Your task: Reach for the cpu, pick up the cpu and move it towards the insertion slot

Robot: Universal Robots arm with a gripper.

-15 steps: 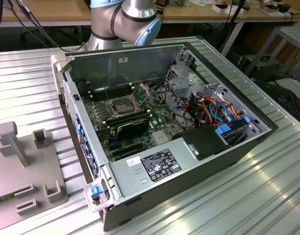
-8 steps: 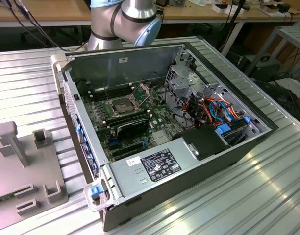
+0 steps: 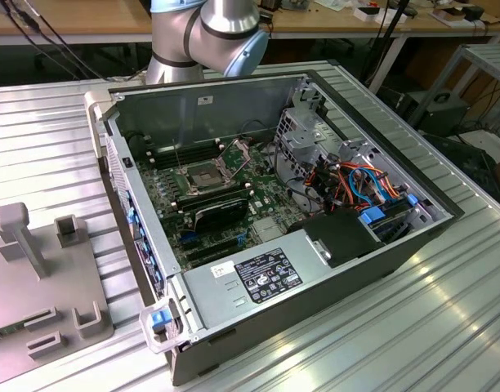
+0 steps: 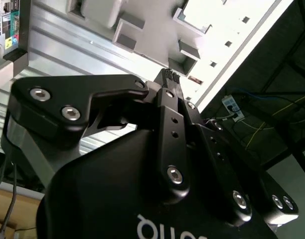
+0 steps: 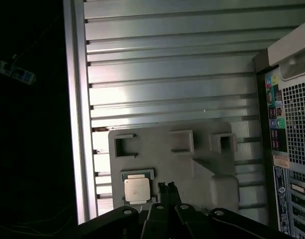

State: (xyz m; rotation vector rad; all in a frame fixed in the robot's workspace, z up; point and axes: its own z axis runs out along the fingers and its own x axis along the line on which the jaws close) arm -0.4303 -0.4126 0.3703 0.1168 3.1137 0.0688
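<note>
The cpu [image 5: 137, 188] is a pale square chip lying flat in a recess of the grey holder block [image 5: 192, 164], which rests on the ribbed metal table. In the first wrist view my gripper [image 5: 166, 187] hangs above the block just beside the cpu, apart from it, its black fingertips pressed together with nothing between them. In the second wrist view the gripper [image 4: 170, 75] is seen from behind, pointing at the block [image 4: 142, 22]. The insertion slot [image 3: 203, 175] sits on the motherboard inside the open computer case [image 3: 234, 286], with its thin metal plate [image 3: 234, 150] hinged up.
The grey holder block [image 3: 37, 278] lies at the exterior view's left, beside the case's rear wall [image 5: 292, 124]. It carries raised posts [image 3: 17, 233] and several small pockets. The arm's base [image 3: 201, 33] stands behind the case. The table edge [image 5: 75, 124] drops to dark floor.
</note>
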